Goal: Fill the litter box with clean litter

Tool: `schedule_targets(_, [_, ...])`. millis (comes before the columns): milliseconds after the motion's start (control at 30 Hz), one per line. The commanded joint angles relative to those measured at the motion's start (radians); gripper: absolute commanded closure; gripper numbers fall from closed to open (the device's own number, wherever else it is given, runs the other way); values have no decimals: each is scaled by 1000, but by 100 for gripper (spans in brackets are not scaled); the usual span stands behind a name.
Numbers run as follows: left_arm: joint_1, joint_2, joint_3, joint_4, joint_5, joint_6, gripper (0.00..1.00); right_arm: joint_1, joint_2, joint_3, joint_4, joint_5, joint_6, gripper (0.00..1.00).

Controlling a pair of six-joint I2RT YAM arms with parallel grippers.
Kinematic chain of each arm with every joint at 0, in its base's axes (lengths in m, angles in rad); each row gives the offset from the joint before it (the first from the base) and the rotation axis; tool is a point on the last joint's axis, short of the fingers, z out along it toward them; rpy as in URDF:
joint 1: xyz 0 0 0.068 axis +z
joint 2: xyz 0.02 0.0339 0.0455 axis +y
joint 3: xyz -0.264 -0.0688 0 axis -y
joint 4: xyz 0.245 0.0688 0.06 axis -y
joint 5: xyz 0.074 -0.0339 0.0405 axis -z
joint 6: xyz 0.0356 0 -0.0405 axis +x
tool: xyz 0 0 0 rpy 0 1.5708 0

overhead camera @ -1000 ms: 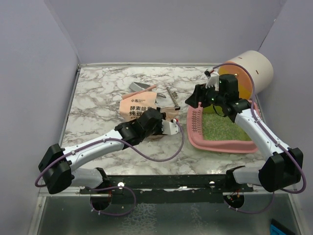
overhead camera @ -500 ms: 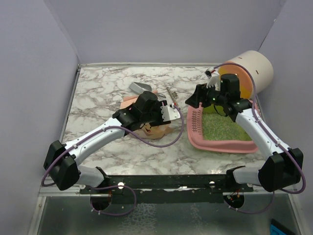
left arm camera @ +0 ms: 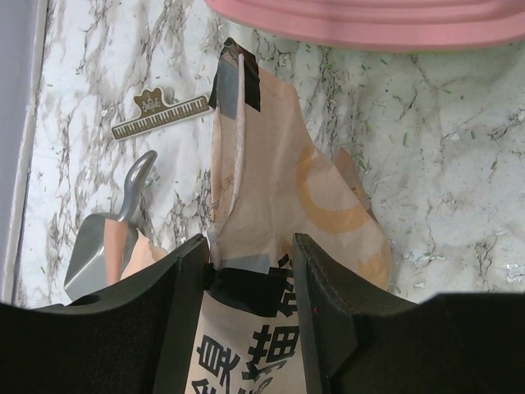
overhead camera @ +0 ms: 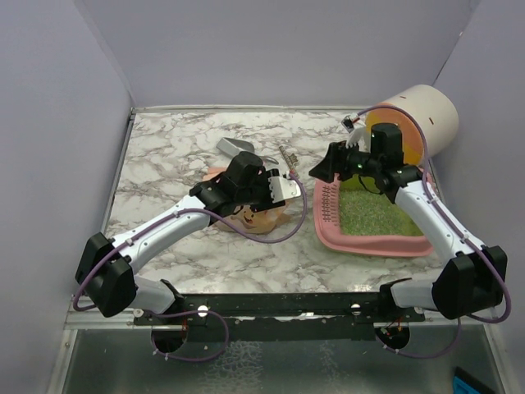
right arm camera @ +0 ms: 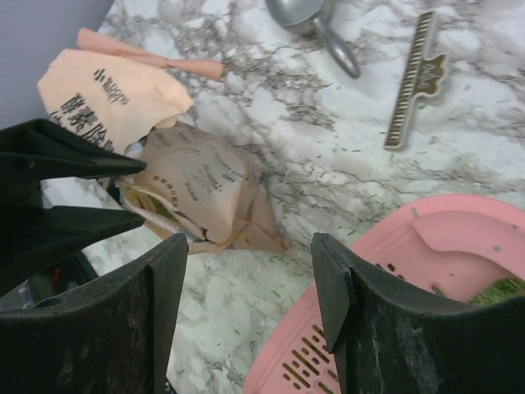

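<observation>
One litter box [overhead camera: 369, 244] is shown, holding one bed of green litter [overhead camera: 373, 212]. One cylinder [overhead camera: 431, 115] is seen behind the box. To the left of the box are counted one bag [left arm camera: 279, 189], one scoop [overhead camera: 234, 147] and one toothed clip [overhead camera: 288, 158]. Two robot arms are present: the left arm [overhead camera: 164, 234] and the right arm [overhead camera: 435, 217].

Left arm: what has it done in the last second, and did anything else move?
The left gripper, clamped on the tan litter bag, swung away from its base toward the far side of the table, and the bag came with it, its printed face now hidden under the arm in the top view. The right gripper, litter box, litter, scoop and cylinder stayed put.
</observation>
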State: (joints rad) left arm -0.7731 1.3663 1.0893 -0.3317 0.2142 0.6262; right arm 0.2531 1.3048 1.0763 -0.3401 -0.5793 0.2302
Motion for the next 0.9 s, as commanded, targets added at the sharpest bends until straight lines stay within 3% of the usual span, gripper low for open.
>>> schedule_targets(0, [5,-28,-23,-11,24,-9,53,-5,43,-5,67,-254,-21,38])
schedule_targets(133, [15,-51,-36,-10,3,-8,53,-5,76,-80,203,-457,-16,37])
schedule_targets(300, [18,-76,-39,4,-16,-11,53,-5,110,-175,412,-568,53,39])
schedule_targets(500, [18,-81,-24,20,-12,-38,51,12,130,-211,563,-604,128,40])
schedule_targets(867, [-2,-144,-15,8,20,-50,49,26,220,-173,595,-554,142,42])
